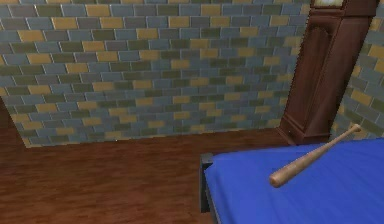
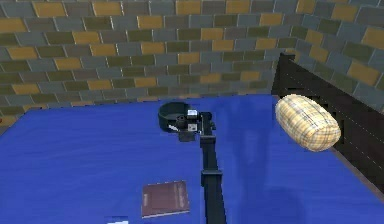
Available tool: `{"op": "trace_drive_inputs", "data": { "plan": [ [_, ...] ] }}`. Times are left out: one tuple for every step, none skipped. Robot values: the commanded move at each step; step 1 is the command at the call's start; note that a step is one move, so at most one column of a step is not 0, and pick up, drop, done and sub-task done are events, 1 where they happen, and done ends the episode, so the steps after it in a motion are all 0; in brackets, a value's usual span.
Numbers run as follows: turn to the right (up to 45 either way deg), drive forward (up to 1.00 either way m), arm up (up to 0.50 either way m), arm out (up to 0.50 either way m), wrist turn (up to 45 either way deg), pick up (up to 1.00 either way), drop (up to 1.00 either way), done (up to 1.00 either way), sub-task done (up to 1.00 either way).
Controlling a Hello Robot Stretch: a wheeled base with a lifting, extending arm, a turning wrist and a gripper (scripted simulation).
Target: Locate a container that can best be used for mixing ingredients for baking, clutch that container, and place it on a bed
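Arm [image 2: 211,180] outstretched, gripper [image 2: 180,127] at tip.

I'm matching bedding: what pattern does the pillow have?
The pillow is tan and cream plaid, best seen in the arm side view.

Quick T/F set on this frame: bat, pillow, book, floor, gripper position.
1. A baseball bat lies on the blue bed. True.
2. The pillow is plain white. False: it is tan plaid.
3. A book lies on the bed, left of the arm in the arm side view. True.
4. The floor is grey carpet. False: it is dark wood.
5. The gripper is at the pillow. False: it is apart from it, at a dark round container mid-bed.
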Motion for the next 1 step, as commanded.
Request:
{"op": "trace_drive_inputs", "data": {
  "plan": [
    [0.0,0.0,-0.32,0.0,0.0,0.0,0.0,0.0,0.0]
  ]
}}
